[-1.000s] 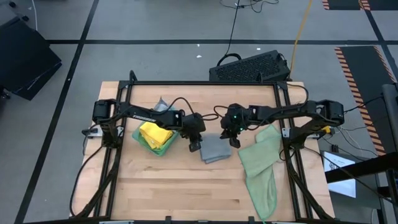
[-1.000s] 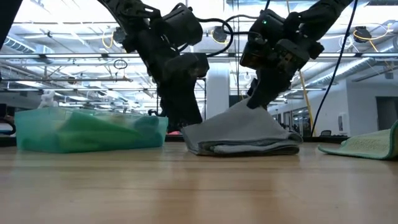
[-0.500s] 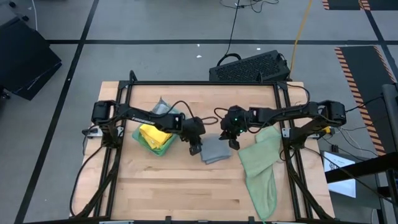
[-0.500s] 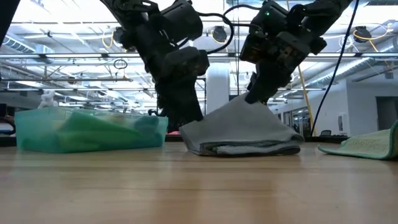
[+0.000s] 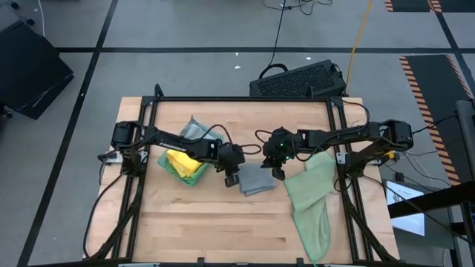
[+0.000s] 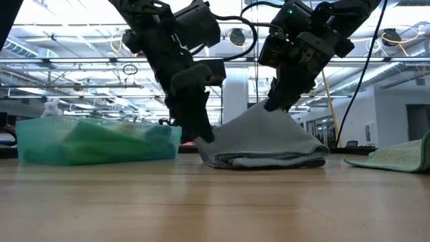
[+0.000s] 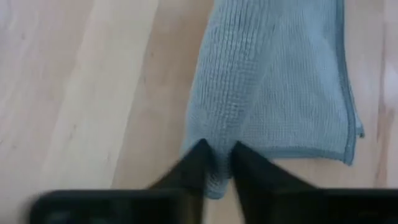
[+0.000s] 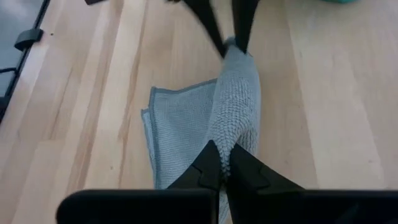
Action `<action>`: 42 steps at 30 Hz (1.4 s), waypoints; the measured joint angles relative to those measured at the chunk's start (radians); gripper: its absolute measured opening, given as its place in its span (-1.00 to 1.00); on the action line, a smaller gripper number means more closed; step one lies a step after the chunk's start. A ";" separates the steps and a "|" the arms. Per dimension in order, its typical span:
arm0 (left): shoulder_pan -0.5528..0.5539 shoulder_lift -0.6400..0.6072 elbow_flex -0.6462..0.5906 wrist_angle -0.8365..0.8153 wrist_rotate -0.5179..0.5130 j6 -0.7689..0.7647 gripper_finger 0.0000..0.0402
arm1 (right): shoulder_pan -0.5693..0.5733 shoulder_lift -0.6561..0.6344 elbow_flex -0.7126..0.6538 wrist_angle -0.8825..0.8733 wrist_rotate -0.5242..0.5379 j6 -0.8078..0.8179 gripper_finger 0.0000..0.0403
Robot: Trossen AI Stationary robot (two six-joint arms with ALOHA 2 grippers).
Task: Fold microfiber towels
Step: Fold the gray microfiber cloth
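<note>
I see my left gripper (image 5: 231, 176) nipping the near edge of the folded grey microfiber towel (image 5: 256, 179) at mid-table, fingers almost together. My right gripper (image 5: 273, 169), clamped tight, pulls its far side into a ridged peak.

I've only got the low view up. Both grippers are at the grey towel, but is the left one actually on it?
Observer: Yes. In its wrist view the left gripper has the grey towel's edge pinched between its fingertips.
Operator: And the right one?
Observer: The right gripper is shut on a raised ridge of the same towel, at the opposite end.
Operator: What's in the container on the left of my view?
Observer: From above, a yellow towel lies on top in the teal bin.
</note>
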 joint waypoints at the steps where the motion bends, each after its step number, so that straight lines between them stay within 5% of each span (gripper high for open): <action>1: 0.008 -0.006 0.000 0.000 0.015 0.000 -0.80 | 0.003 0.000 0.000 -0.001 0.001 0.016 -0.99; 6: 0.032 -0.090 0.000 -0.028 0.040 -0.002 -0.93 | 0.038 -0.010 0.000 0.007 0.014 0.119 -0.99; 13: 0.009 -0.205 0.001 -0.062 0.038 0.034 -0.97 | 0.127 -0.009 0.001 -0.004 0.246 0.192 -0.99; 18: -0.034 -0.174 0.001 -0.048 0.039 0.043 -0.98 | 0.158 -0.003 0.001 -0.015 0.461 0.165 -0.99; 27: -0.056 -0.110 0.001 -0.075 -0.036 0.068 -0.97 | 0.180 0.080 0.000 0.006 0.501 0.112 -0.99; 32: -0.053 -0.092 0.002 -0.068 -0.040 0.112 -0.98 | 0.207 0.082 0.000 -0.005 0.688 0.091 -0.99; 42: -0.080 -0.057 0.002 0.026 -0.035 0.109 -0.97 | 0.260 0.083 -0.023 0.002 0.756 0.067 -0.99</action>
